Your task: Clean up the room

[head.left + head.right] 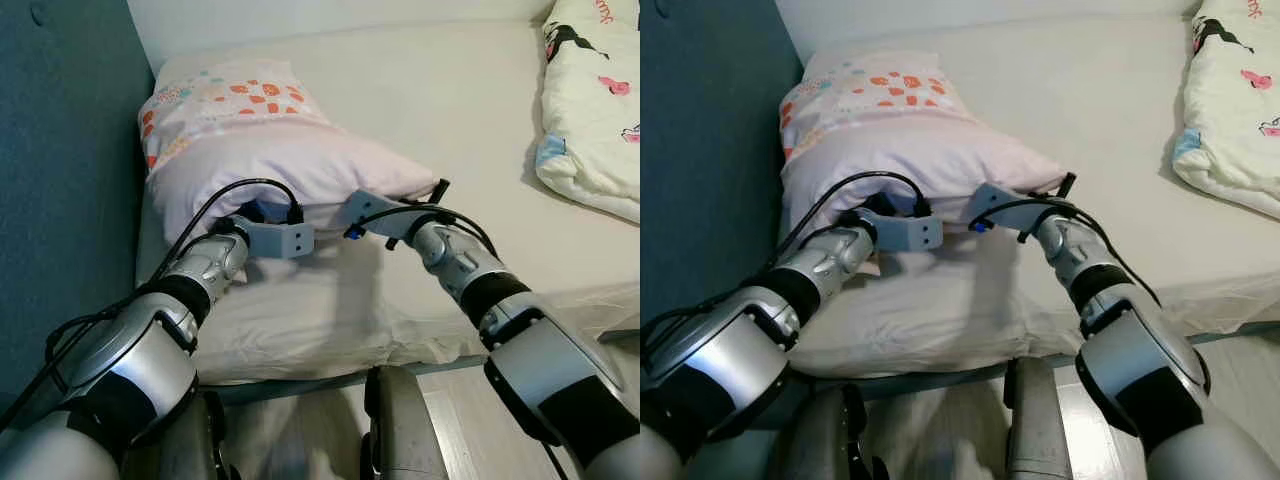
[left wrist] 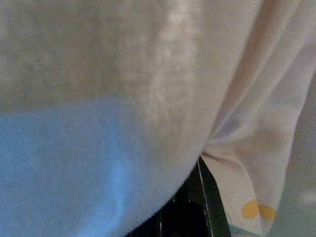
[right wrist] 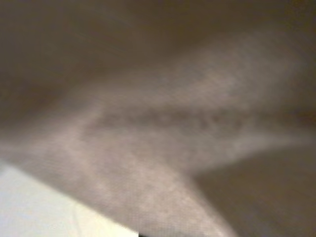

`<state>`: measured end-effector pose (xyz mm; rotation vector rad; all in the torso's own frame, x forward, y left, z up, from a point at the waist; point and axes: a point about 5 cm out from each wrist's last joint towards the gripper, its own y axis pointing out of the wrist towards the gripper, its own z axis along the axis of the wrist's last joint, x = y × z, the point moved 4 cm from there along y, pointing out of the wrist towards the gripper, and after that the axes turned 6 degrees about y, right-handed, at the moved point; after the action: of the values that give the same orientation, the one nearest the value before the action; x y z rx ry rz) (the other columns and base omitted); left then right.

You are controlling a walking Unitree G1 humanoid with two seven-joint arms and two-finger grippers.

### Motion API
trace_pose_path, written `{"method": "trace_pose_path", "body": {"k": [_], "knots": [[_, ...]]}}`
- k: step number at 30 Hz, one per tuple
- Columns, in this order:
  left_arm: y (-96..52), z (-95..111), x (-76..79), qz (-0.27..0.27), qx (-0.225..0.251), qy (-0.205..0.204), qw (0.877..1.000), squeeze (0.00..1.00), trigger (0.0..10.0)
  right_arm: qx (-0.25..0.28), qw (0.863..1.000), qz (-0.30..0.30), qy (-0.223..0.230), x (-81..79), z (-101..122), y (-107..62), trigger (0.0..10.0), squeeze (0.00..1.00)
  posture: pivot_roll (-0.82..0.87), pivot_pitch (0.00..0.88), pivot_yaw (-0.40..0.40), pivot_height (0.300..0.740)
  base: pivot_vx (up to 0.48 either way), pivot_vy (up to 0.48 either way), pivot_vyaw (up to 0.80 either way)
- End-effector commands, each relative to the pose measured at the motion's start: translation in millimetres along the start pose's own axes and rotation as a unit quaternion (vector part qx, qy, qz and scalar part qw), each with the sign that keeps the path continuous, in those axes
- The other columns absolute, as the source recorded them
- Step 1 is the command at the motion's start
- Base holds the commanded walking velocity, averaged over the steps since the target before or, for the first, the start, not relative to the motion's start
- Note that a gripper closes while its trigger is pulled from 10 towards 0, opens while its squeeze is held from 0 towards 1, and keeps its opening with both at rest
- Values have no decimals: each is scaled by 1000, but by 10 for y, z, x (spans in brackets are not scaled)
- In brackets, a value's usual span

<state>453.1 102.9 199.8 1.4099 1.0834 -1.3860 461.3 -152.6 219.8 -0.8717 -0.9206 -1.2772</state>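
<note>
Teal wall [image 1: 60, 150], white bed [image 1: 450, 110]

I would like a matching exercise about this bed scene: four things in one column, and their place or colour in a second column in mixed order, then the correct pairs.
Things:
1. pillow
2. quilt
3. wall panel
4. mattress

Descriptions:
A. dark teal, along the robot's left
B. pale pink with orange dots on its far end, at the head of both arms
C. plain cream surface
D. folded at the far right, with pink and black prints

Pairs: 1-B, 2-D, 3-A, 4-C
</note>
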Motion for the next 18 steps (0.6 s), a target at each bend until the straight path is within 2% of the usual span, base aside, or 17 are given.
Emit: {"method": "trace_pose_path", "body": {"k": [1, 2, 3, 4, 5, 7, 8, 9, 10, 12, 13, 16, 17, 18], "knots": [[20, -76, -142, 23, -17, 3, 1000, 0, 0, -7, 1000, -4, 5, 32, -22, 3, 10000, 0, -99, 355, 8, 570, 0, 0, 0], [14, -91, -105, 11, -19, -3, 1000, 0, 0, -2, 1000, 6, 19, -14, 9, 4, 10000, 0, -101, 352, 6, 570, 0, 0, 0], [-6, -110, 3, -19, -20, -8, 1000, 0, 0, 5, 998, 28, 60, -132, 67, 0, 10000, 0, -100, 349, 2, 570, 0, 0, 0], [-6, -110, 3, -19, -20, -8, 1000, 0, 0, 5, 998, 28, 60, -132, 67, 0, 10000, 0, -100, 349, 2, 570, 0, 0, 0], [-33, -124, 114, -45, -17, -19, 999, 0, 0, 16, 992, 62, 108, -277, 148, -11, 10000, 0, -95, 348, 0, 570, 0, 0, 0], [-90, -156, 286, -85, -13, -44, 995, 0, 0, 41, 979, 101, 171, -462, 295, -37, 10000, 0, -86, 346, -9, 570, 0, 0, 0], [-113, -172, 341, -98, -11, -56, 994, 0, 0, 51, 975, 108, 185, -507, 348, -46, 10000, 0, -86, 346, -9, 570, 0, 0, 0], [-150, -228, 403, -112, -14, -70, 991, 0, 0, 65, 965, 120, 223, -576, 425, -64, 10000, 0, -77, 343, -12, 570, 0, 0, 0], [-150, -228, 403, -112, -14, -70, 991, 0, 0, 65, 965, 120, 223, -576, 425, -64, 10000, 0, -77, 343, -12, 570, 0, 0, 0], [-225, -350, 498, -131, -22, -118, 984, 0, 0, 95, 940, 152, 291, -710, 566, -115, 10000, 0, -70, 336, -10, 570, 0, 0, 0], [-283, -418, 550, -145, -17, -168, 975, 0, 0, 111, 922, 167, 332, -782, 643, -150, 10000, 0, -66, 331, -15, 570, 0, 0, 0], [-418, -600, 614, -158, -14, -272, 949, 0, 0, 143, 887, 193, 394, -907, 761, -230, 10000, 0, -61, 322, -21, 570, 0, 0, 0], [-446, -631, 622, -160, -11, -292, 943, 0, 0, 148, 881, 197, 403, -925, 778, -245, 10000, 0, -61, 322, -21, 570, 0, 0, 0], [-510, -677, 655, -166, -2, -326, 931, 0, 0, 158, 870, 204, 419, -972, 807, -280, 10000, 0, -51, 308, -28, 570, 0, 0, 0]]}}
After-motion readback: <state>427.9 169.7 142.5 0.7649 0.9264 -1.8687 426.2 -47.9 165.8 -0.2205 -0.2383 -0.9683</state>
